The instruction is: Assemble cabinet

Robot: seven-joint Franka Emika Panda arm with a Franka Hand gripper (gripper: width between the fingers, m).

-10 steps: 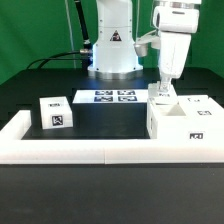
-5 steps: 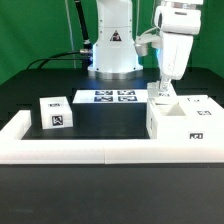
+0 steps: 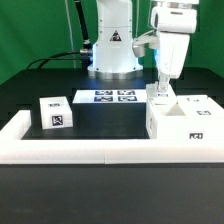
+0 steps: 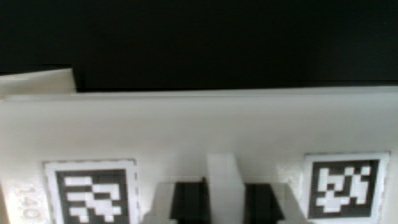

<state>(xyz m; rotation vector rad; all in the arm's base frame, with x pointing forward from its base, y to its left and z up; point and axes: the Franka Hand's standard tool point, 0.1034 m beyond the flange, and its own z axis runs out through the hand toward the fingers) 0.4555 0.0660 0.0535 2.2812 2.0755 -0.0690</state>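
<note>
The cabinet's white box body stands at the exterior view's right, against the white border wall. A smaller white cabinet part lies flat at its back left corner. My gripper hangs straight above that part, with the fingers down on the rib on its upper face. In the wrist view a narrow white rib sits between the two dark fingers, and the part's tags lie on either side. The jaws look closed on the rib. A white cube-like part with tags sits apart at the left.
The marker board lies flat in front of the robot base. A long low white border wall runs along the front and up both sides. Black cables trail at the back left.
My gripper has hardly moved. The cabinet parts have not visibly moved.
</note>
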